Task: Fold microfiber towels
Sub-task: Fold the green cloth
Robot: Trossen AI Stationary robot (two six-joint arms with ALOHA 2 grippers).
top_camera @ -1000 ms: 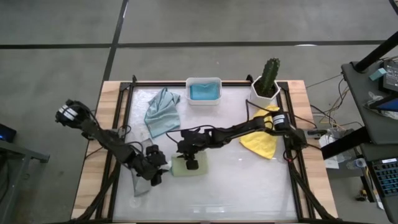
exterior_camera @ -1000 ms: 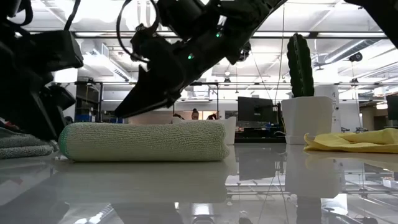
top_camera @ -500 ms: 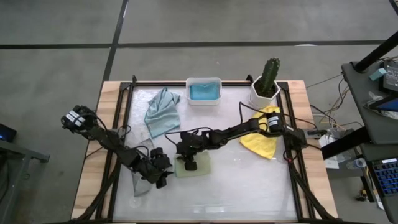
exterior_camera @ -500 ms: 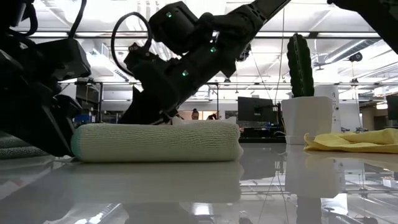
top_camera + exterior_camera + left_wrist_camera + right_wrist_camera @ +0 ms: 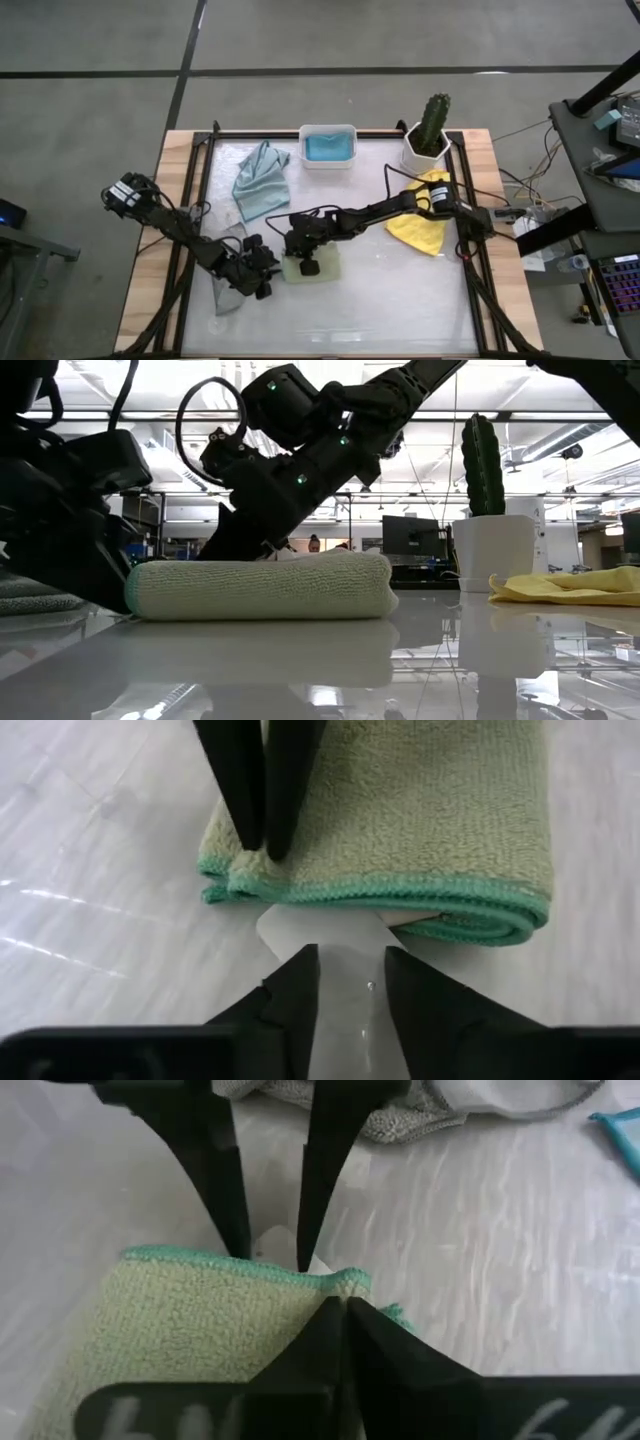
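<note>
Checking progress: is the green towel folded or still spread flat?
Folded. The green towel lies as a thick compact bundle; the left wrist view shows stacked layers with teal hems doubled at its edge.

Two dark, near-black jointed arms are seen from above, each built of slim links joined by bulkier rounded housings. A white-labelled block is carried on the left arm's outer joint, and a white band with a small orange mark on the right arm's joint beside the yellow crumpled cloth (image 5: 420,232). Thin black cables are looped along both arms. Small green indicator lights are shown on the right arm's housing. Each wrist ends in two flat, tapering, matte black fingers (image 5: 294,995).
</note>
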